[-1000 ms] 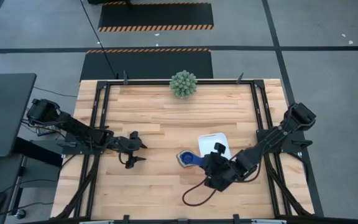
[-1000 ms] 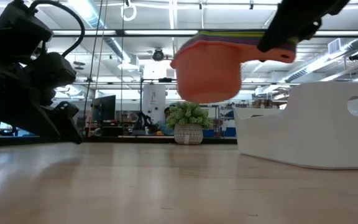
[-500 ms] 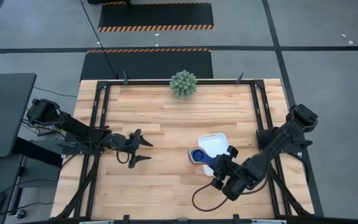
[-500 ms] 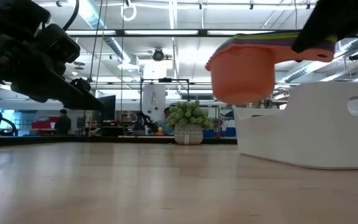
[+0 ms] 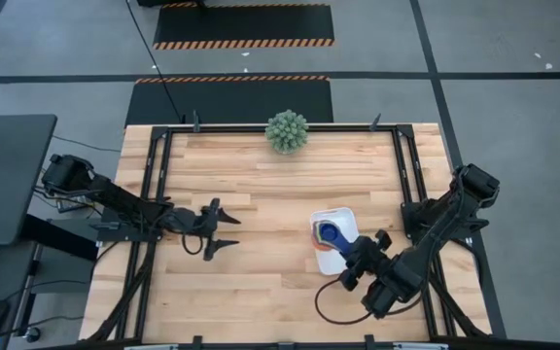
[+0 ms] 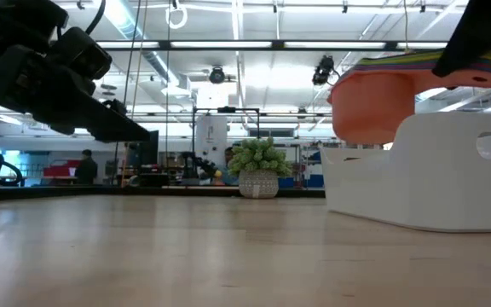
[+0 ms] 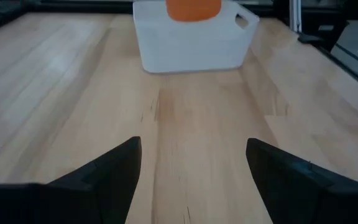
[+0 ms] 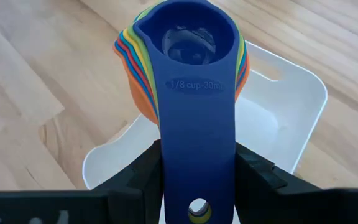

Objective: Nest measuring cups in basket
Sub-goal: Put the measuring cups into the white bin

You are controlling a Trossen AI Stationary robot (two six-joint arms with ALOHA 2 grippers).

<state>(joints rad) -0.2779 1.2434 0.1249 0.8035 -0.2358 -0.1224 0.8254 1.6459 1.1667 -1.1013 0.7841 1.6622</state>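
A: Quick status. Where's the cup stack (image 5: 330, 234)?

B: Up in the air, w/ the right gripper (image 8: 197, 163) clamped on the handles. A sec ago it hung over bare wood, short of the basket (image 5: 348, 218) on the left side. Now it's over the basket's far-left part. High view has the blue top cup inside the white outline.

A: Touching the basket?

B: No. Low view shows the orange bottom cup (image 6: 372, 104) above the rim, w/ some of it already behind the wall, so it's low but not set down. Wrist cam looks straight down the blue handle (image 8: 196, 134) at the white floor underneath.

A: Cups nested?

B: Yes, colored rims all stacked, blue 1/8 on top. So nesting looks done; what's left, imo, is lower and let go.

A: Left arm?

B: Left gripper (image 5: 220, 226) parked mid-table, well apart from the basket, jaws wide, nothing in them. It swung around a bit vs a sec ago, fingers now pointing toward the basket. Idle otherwise.

A: Risks?

B: Stack sits near the basket's edge rather than centre. Prob. fine, but a drop there could clip the wall.
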